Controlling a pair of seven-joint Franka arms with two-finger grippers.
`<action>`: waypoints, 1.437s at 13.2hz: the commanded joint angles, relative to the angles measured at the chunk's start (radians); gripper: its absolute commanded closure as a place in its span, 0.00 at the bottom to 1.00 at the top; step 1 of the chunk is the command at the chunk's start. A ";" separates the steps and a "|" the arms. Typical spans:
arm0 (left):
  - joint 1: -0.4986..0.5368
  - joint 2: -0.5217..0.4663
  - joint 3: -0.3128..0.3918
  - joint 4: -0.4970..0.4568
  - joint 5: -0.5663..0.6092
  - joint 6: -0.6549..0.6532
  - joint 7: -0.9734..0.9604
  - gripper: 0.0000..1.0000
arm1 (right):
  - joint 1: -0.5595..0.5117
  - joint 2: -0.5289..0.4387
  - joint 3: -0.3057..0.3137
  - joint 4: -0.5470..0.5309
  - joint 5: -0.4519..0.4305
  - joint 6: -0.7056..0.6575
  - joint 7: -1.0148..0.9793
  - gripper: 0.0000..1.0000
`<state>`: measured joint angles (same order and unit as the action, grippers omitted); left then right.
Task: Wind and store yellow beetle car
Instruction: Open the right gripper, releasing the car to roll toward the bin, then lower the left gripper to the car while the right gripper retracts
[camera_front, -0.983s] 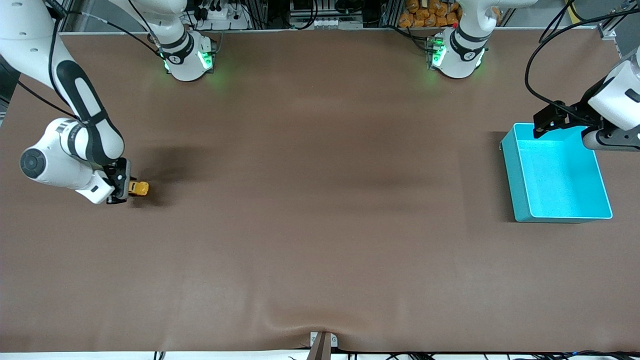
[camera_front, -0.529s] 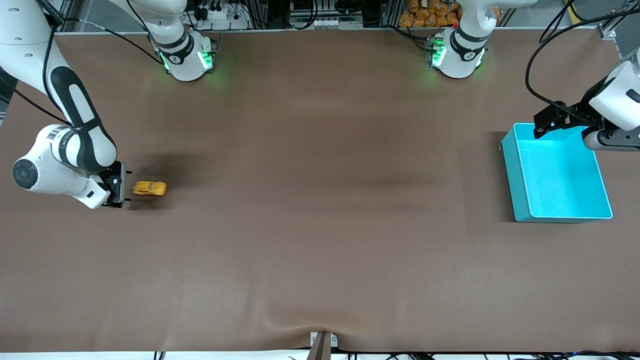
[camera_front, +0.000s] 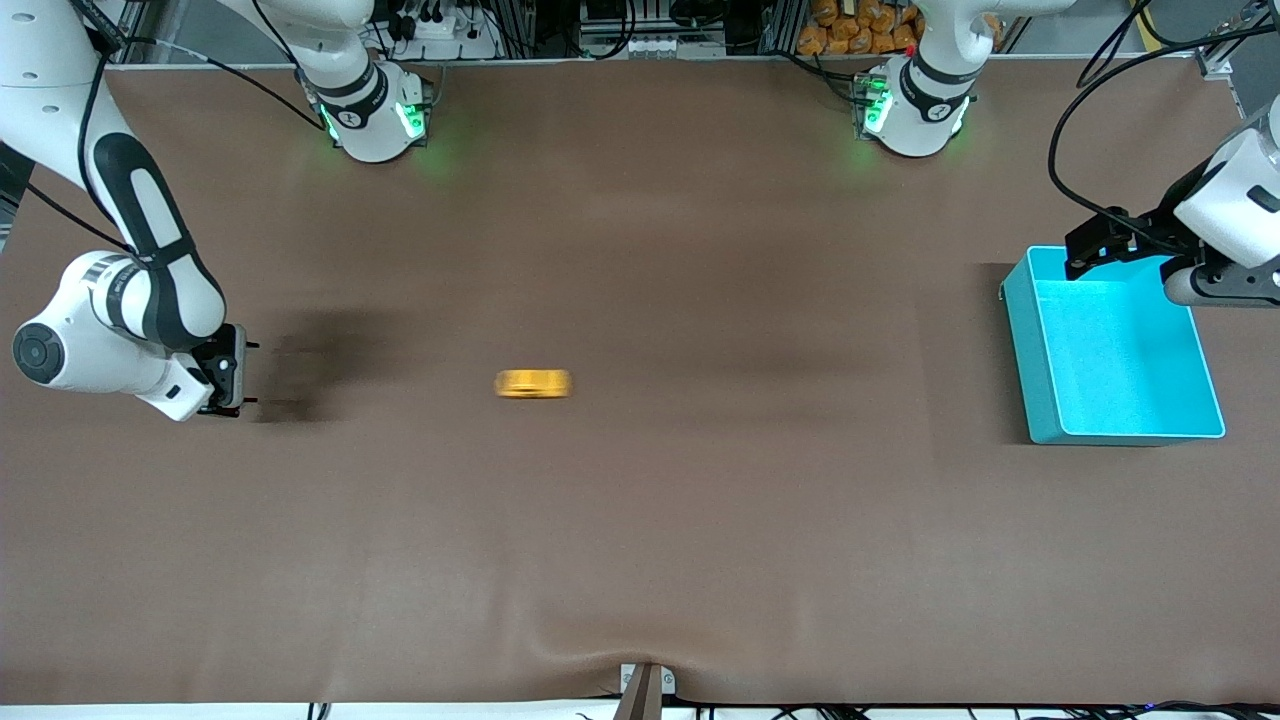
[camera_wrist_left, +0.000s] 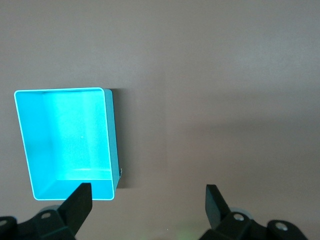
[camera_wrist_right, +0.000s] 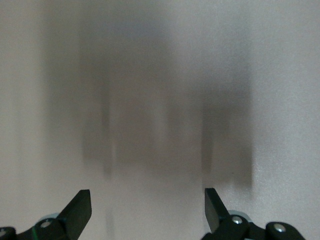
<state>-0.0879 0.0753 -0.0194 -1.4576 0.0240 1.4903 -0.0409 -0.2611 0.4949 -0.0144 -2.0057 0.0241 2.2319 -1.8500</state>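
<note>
The yellow beetle car (camera_front: 533, 384) shows as a blurred yellow streak on the brown table, free of both grippers, about a third of the way from the right arm's end to the left arm's end. My right gripper (camera_front: 245, 373) stands open and empty low over the table at the right arm's end; its wrist view shows only bare mat between the fingertips (camera_wrist_right: 81, 205). The turquoise bin (camera_front: 1110, 345) sits at the left arm's end. My left gripper (camera_front: 1078, 255) hangs open and empty over the bin's rim on the robots' side; the left wrist view shows the bin (camera_wrist_left: 67, 142) beside one fingertip (camera_wrist_left: 80, 200).
The brown mat (camera_front: 640, 520) covers the whole table. A small bracket (camera_front: 645, 685) sticks up at the table edge nearest the front camera. Cables trail from the left arm above the bin.
The right gripper opened and let the car go. The car has rolled away across the table toward the left arm's end. The right arm has drawn back slightly; the left arm has not moved.
</note>
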 joint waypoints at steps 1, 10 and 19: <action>0.000 0.001 -0.004 0.002 0.013 0.007 -0.019 0.00 | -0.030 0.013 0.013 0.030 -0.001 -0.020 -0.017 0.00; 0.000 0.026 -0.005 -0.032 0.010 0.007 -0.052 0.00 | -0.055 -0.004 0.010 0.241 0.103 -0.277 0.006 0.00; 0.042 0.089 -0.004 -0.469 0.011 0.407 -0.420 0.00 | 0.046 -0.106 0.007 0.576 0.073 -0.589 0.530 0.00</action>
<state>-0.0689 0.1673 -0.0193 -1.8283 0.0240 1.8051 -0.4012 -0.2343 0.4296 -0.0041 -1.4336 0.1113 1.6597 -1.4354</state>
